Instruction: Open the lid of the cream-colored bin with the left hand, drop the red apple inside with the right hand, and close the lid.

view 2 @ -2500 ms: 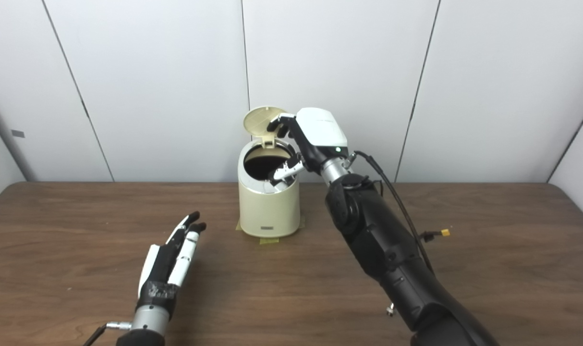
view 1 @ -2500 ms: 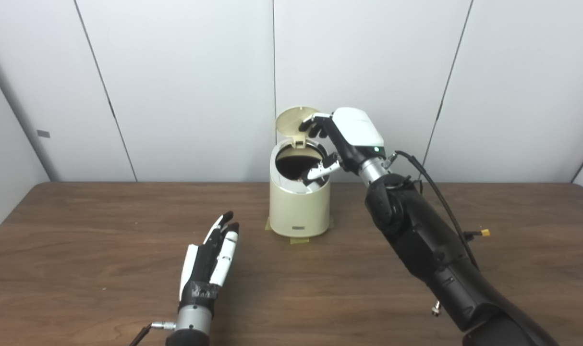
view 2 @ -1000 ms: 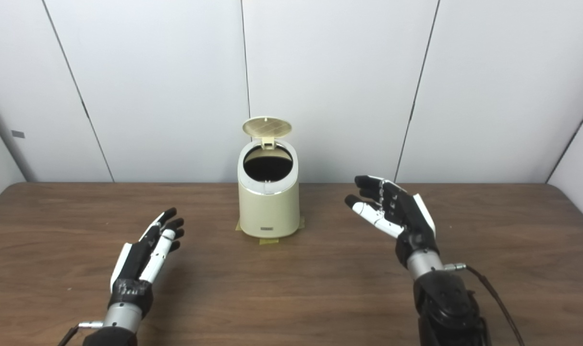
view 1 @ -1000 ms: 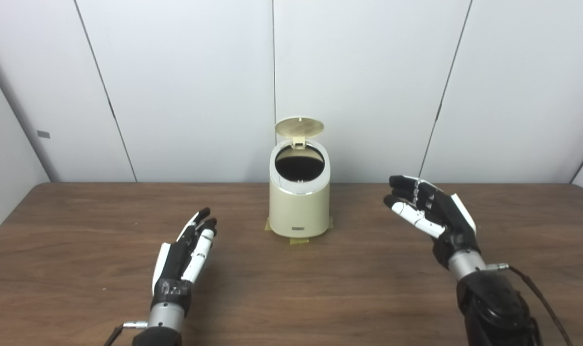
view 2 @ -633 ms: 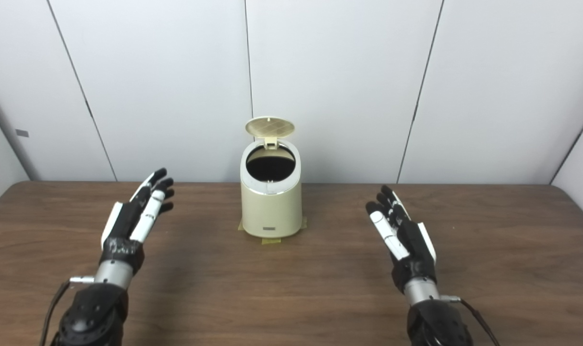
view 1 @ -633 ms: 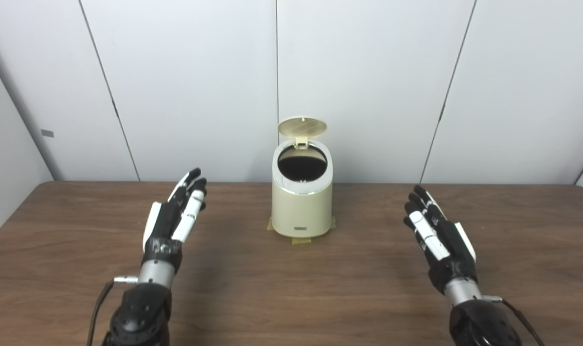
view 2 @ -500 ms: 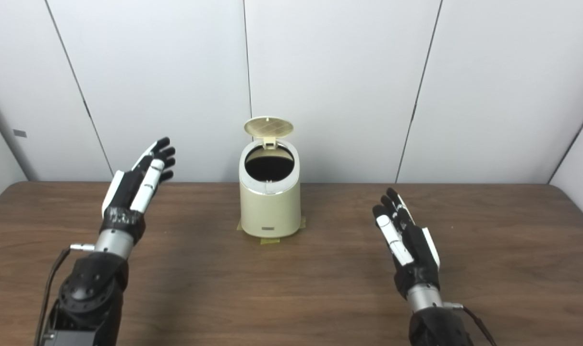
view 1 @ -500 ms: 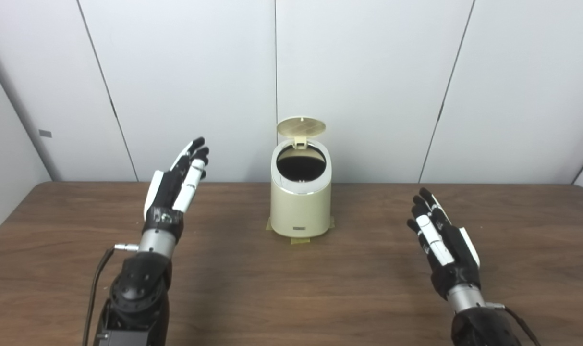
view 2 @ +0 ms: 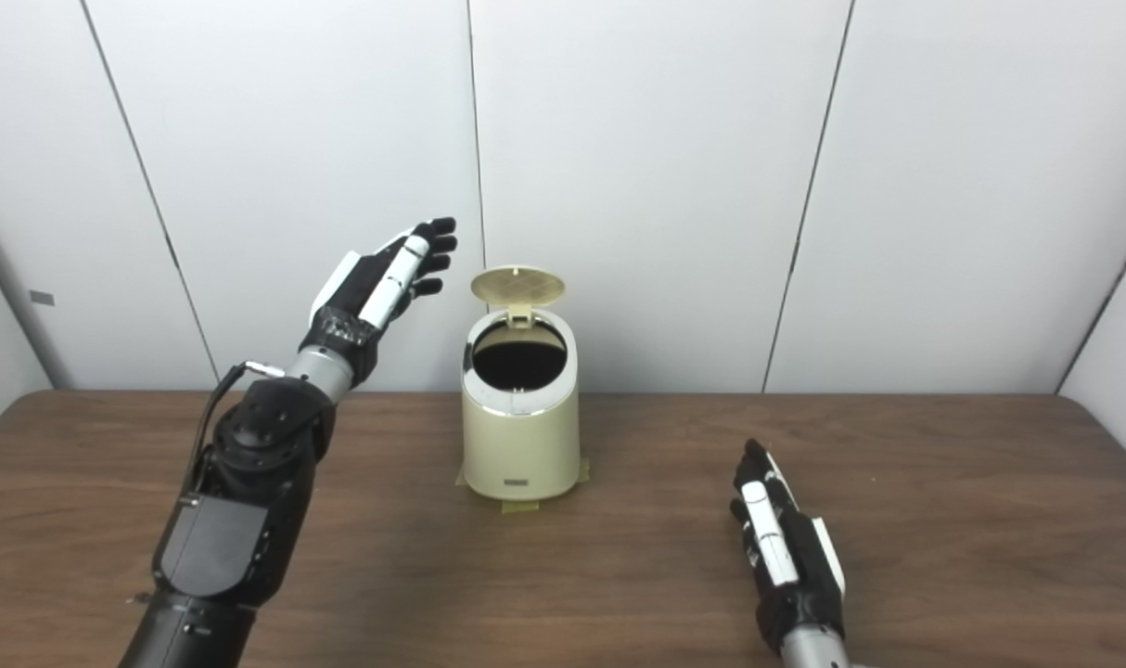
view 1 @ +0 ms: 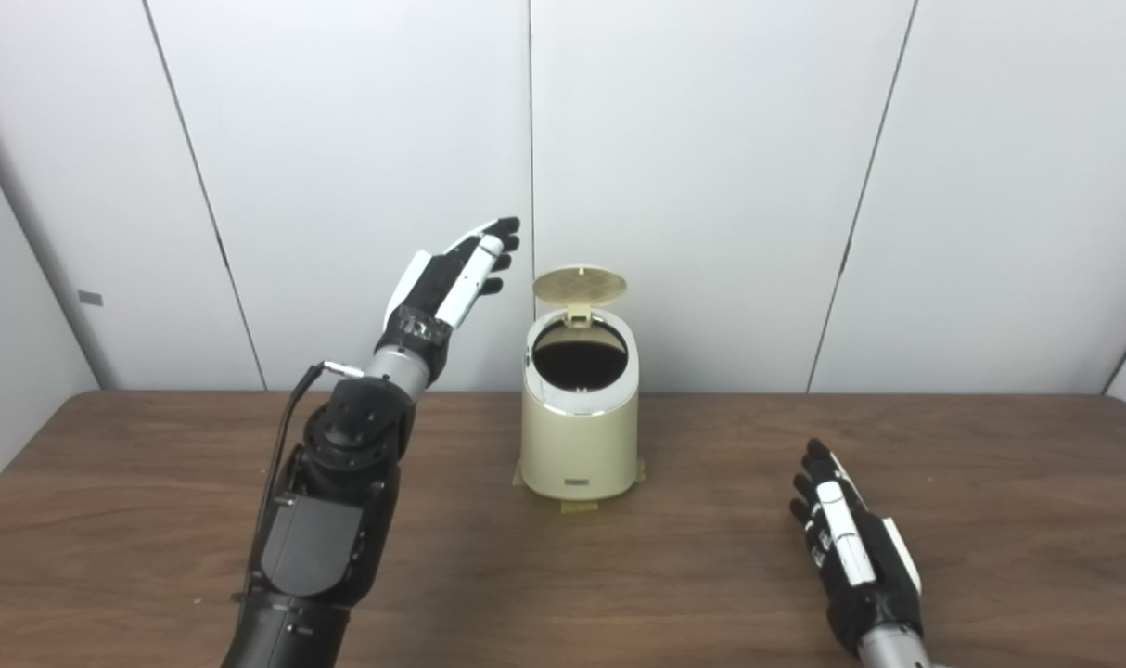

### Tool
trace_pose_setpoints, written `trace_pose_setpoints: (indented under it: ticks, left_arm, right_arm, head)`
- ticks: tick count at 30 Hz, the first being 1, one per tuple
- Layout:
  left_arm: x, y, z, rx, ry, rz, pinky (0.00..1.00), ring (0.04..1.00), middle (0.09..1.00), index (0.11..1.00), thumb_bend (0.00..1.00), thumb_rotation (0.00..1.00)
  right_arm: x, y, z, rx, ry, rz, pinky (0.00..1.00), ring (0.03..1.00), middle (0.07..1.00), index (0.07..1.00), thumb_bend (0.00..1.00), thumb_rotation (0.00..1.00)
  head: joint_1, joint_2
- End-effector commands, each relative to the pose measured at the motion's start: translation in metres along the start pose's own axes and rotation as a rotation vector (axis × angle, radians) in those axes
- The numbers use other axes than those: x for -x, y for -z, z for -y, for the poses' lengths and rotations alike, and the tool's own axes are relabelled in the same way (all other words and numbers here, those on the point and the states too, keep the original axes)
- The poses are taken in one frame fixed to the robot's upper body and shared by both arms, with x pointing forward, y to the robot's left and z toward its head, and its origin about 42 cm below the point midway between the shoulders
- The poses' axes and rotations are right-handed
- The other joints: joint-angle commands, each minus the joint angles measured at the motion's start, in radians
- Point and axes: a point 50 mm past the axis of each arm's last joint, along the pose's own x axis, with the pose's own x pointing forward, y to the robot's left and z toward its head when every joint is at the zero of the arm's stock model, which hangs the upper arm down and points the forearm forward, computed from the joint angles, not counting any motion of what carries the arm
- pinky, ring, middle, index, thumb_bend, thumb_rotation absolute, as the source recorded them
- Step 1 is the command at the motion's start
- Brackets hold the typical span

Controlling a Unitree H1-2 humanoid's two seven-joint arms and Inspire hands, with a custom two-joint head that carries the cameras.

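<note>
My left hand (view 1: 452, 274) is raised high on a bent arm, fingers straight and a little apart, holding nothing. My right hand (view 1: 855, 557) is low, flat, fingers stretched forward together, also holding nothing.

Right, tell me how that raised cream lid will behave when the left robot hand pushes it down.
The thin round cream plastic lid looks light and stiff, held by one small hinge, so it should probably swing shut under a light push. The tall cream-colored cylindrical bin might tip, though tape at its base likely steadies it. The left robot hand is open.
</note>
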Motion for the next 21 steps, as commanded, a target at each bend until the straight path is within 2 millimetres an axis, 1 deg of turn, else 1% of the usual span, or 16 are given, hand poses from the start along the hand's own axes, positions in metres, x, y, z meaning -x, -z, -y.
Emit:
trace_pose_setpoints:
  ticks: [1, 3, 5, 9, 11, 13, 17, 21]
  left_arm:
    - [-0.020, -0.037, -0.003, -0.059, 0.012, 0.111, 0.88, 0.896, 0.887, 0.891, 0.44, 0.96]
    - [-0.026, -0.039, -0.001, -0.082, 0.028, 0.107, 0.88, 0.890, 0.883, 0.888, 0.44, 0.96]
    - [-0.031, -0.041, 0.000, -0.099, 0.039, 0.107, 0.88, 0.899, 0.902, 0.903, 0.45, 0.97]
    - [-0.036, -0.045, 0.003, -0.134, 0.054, 0.113, 0.88, 0.894, 0.904, 0.894, 0.45, 0.98]
    - [-0.038, -0.047, 0.003, -0.172, 0.057, 0.116, 0.87, 0.882, 0.892, 0.884, 0.44, 0.99]
    - [-0.038, -0.049, 0.004, -0.214, 0.060, 0.119, 0.87, 0.877, 0.882, 0.874, 0.43, 1.00]
    - [-0.039, -0.052, 0.006, -0.309, 0.054, 0.127, 0.93, 0.885, 0.865, 0.856, 0.41, 1.00]
    - [-0.041, -0.053, 0.007, -0.367, 0.075, 0.146, 0.93, 0.886, 0.844, 0.844, 0.41, 1.00]
  right_arm:
    - [-0.006, -0.016, -0.005, 0.001, -0.034, 0.083, 0.97, 0.973, 0.980, 0.952, 0.55, 0.83]
    - [-0.005, -0.013, -0.006, 0.004, -0.030, 0.074, 0.96, 0.964, 0.971, 0.953, 0.54, 0.86]
    - [-0.003, -0.011, -0.007, 0.005, -0.026, 0.065, 0.94, 0.951, 0.959, 0.952, 0.55, 0.88]
    - [-0.001, -0.006, -0.011, -0.009, -0.037, 0.053, 0.93, 0.949, 0.955, 0.953, 0.54, 0.88]
    - [-0.001, -0.004, -0.013, -0.016, -0.048, 0.047, 0.94, 0.948, 0.952, 0.961, 0.54, 0.89]
    - [0.000, -0.001, -0.015, -0.018, -0.058, 0.039, 0.94, 0.943, 0.948, 0.963, 0.54, 0.89]
    - [0.000, 0.001, -0.019, -0.013, -0.070, 0.026, 0.94, 0.929, 0.938, 0.965, 0.53, 0.91]
    - [-0.001, 0.002, -0.020, -0.010, -0.071, 0.017, 0.94, 0.919, 0.930, 0.964, 0.52, 0.93]
  head:
    - [-0.002, -0.002]
    - [-0.004, -0.004]
    - [-0.006, -0.006]
    - [-0.009, -0.010]
    - [-0.012, -0.011]
    - [-0.015, -0.010]
    - [-0.017, -0.009]
    - [-0.017, -0.009]
